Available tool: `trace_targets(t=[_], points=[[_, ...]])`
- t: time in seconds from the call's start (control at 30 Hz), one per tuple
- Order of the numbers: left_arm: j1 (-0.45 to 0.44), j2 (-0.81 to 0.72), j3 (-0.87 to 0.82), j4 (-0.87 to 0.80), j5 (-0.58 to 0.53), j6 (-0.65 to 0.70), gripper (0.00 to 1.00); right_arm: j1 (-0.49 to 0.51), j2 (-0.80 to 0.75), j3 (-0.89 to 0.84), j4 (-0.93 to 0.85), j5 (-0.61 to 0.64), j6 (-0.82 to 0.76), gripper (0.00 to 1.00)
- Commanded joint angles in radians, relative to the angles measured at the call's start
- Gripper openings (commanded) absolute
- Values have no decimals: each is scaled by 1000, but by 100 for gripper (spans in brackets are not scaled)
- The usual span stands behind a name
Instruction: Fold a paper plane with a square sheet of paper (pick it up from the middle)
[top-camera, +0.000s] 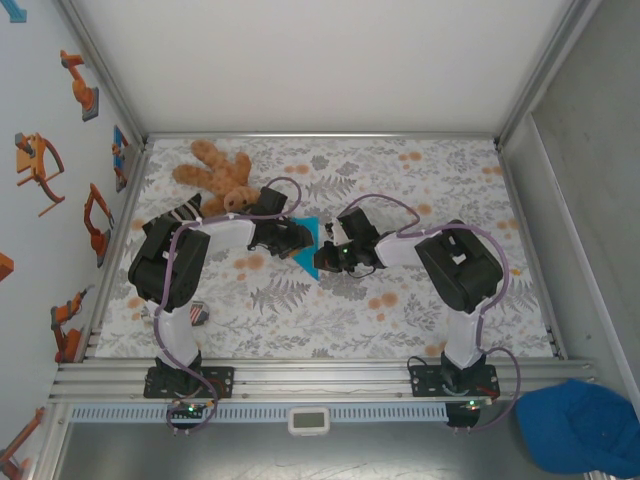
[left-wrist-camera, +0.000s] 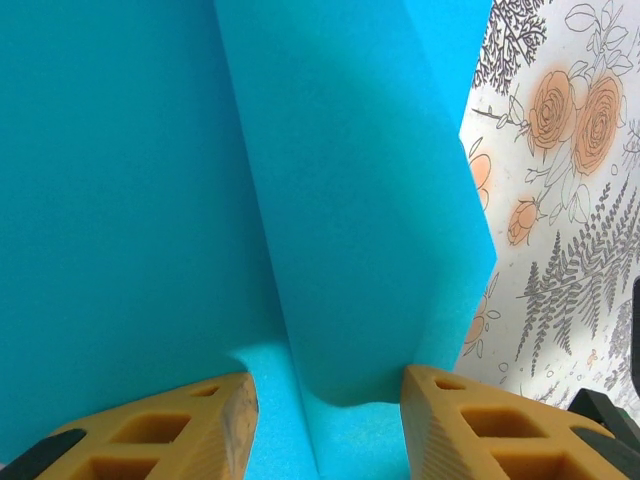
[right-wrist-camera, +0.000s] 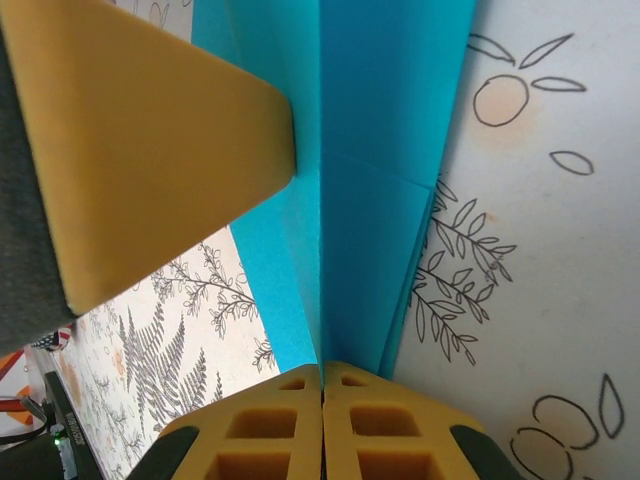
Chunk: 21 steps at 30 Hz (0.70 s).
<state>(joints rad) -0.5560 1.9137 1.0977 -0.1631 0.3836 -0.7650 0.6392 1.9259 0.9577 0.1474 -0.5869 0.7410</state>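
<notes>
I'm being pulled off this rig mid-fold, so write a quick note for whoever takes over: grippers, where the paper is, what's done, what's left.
Left gripper: jaws apart, straddling a raised fold of the paper; it does not look clamped.
Right gripper: shut on the paper, right at its centre crease.
Paper: in the middle of the table, between the two grippers.
Done: the sheet is creased down the middle, with layered flaps folded in.
Left: it is not a finished plane yet; the remaining folds probably need making and pressing flat.
Teddy bear: back left, beside the left arm.
</notes>
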Motion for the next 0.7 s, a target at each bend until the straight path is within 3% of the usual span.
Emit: trace_targets(t=[0.0, 0.3, 0.67], points=[[-4, 100, -59, -194, -96, 32, 44, -8, 22, -10, 27, -7, 20, 6], [-5, 76, -38, -201, -86, 33, 49, -16, 39, -21, 46, -25, 41, 5], [-2, -59, 34, -178, -46, 53, 60, -24, 62, -15, -3, -29, 60, 5]])
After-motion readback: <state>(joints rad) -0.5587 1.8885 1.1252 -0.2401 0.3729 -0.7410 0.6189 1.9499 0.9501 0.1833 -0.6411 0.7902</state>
